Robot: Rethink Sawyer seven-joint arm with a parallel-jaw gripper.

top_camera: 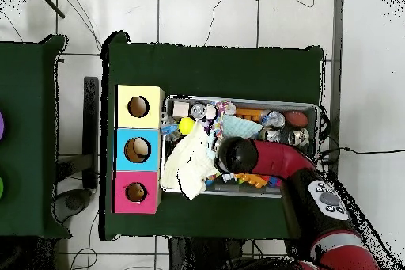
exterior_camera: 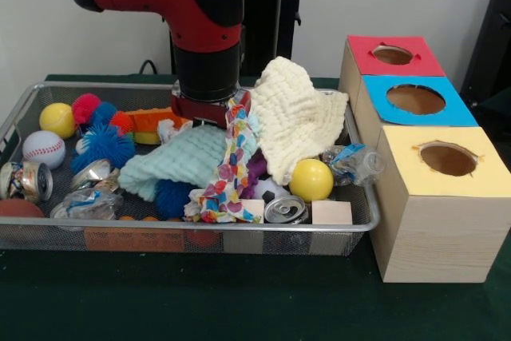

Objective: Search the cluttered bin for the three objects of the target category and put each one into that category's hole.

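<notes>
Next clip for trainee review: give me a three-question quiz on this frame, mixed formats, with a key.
1. True or false: the cream cloth hangs partly over the rim of the bin on the side nearest the boxes.
2. Multiple choice: in the front view, which box stands closest to the camera? A) red box B) blue box C) yellow box
3. Fill in: beside the yellow ball, at the bin's front edge, lies a silver ____.

Key: 1 true; 2 C; 3 can.
</notes>
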